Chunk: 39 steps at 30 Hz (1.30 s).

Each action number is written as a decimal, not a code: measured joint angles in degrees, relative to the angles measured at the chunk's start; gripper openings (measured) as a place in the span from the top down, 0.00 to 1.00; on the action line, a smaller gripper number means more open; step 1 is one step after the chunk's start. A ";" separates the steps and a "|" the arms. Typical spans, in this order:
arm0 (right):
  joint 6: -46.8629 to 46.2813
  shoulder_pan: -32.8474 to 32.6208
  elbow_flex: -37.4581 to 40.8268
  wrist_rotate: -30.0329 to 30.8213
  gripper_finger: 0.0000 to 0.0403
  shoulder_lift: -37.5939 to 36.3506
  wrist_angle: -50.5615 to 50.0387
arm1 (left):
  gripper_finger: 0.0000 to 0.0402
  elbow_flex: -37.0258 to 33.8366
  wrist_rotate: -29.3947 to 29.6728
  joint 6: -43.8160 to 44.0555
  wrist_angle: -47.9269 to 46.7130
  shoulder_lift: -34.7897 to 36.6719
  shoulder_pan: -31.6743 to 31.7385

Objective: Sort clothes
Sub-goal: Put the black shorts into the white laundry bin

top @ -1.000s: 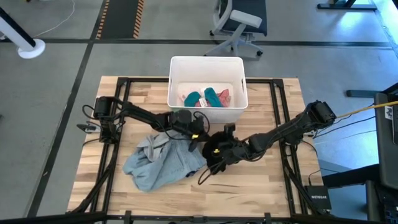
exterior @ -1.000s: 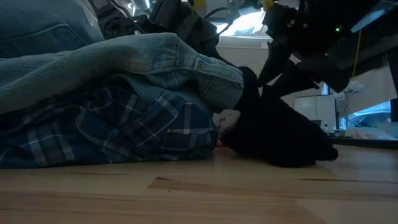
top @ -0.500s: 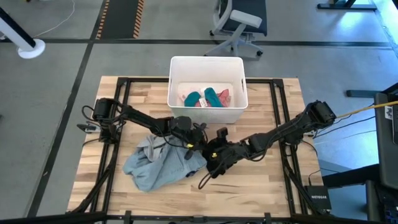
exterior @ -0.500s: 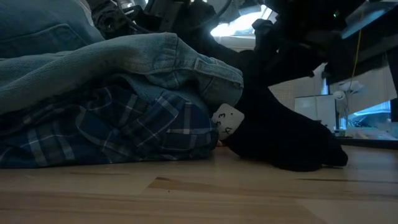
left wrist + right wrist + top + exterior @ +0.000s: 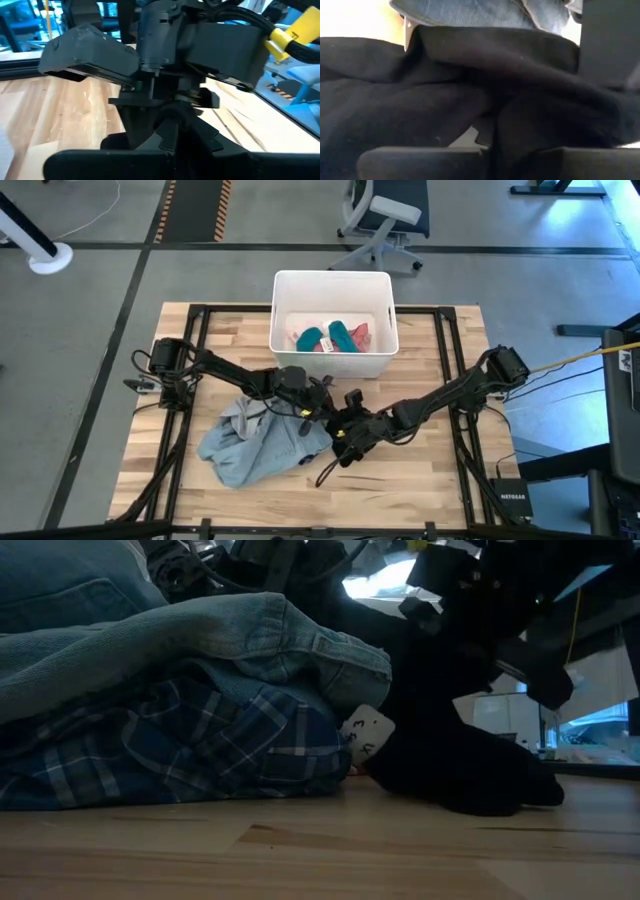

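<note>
A black garment (image 5: 450, 760) lies at the table's middle, its lower end on the wood and its upper part drawn up. Both grippers are shut on it: my left gripper (image 5: 322, 408) from the left, my right gripper (image 5: 345, 438) from the right. A white tag (image 5: 367, 732) shows at its edge. Beside it on the left, a grey-blue shirt (image 5: 255, 445) lies heaped over a blue-and-white plaid shirt (image 5: 180, 740). Pink and teal pieces (image 5: 335, 337) lie in the white bin (image 5: 283, 300). My left gripper is shut on the black garment's raised upper part (image 5: 175, 131), coming nearly level from the table's left. The fingers and the right arm in front hide the exact place. My right gripper pinches a fold of the black cloth (image 5: 485, 107) between its two fingers, slanting down from the table's right. The garment's lower end (image 5: 500, 790) rests on the table.
The bin stands at the table's far middle. The shirt heap covers the near left. Bare wood (image 5: 420, 470) lies at the near right and along the front edge. A black frame (image 5: 455, 380) runs round the table top.
My right gripper has sunk toward the black garment and shut on it. My left gripper has shifted slightly toward the near edge and rolled. The garment's lower end has spread a little toward the right, and its white tag has turned into view.
</note>
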<state>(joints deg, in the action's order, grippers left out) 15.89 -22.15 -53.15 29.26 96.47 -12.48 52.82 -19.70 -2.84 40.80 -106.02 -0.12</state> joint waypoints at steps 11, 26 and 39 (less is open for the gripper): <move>-0.86 -5.19 -6.24 4.13 0.95 -1.56 -10.99 | 0.94 0.00 4.53 1.37 -3.16 2.13 -0.36; -0.81 -10.08 -28.09 18.74 0.96 -1.56 -40.36 | 0.64 0.02 7.23 -4.06 -30.63 20.79 -0.03; 22.01 0.37 -51.16 29.26 0.96 -1.58 -44.97 | 0.65 0.00 7.76 -6.95 -41.83 29.11 -4.69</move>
<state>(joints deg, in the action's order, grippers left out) 37.89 -21.78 -104.31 58.52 94.89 -57.45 52.82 -11.94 -9.79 -1.03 -76.90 -4.81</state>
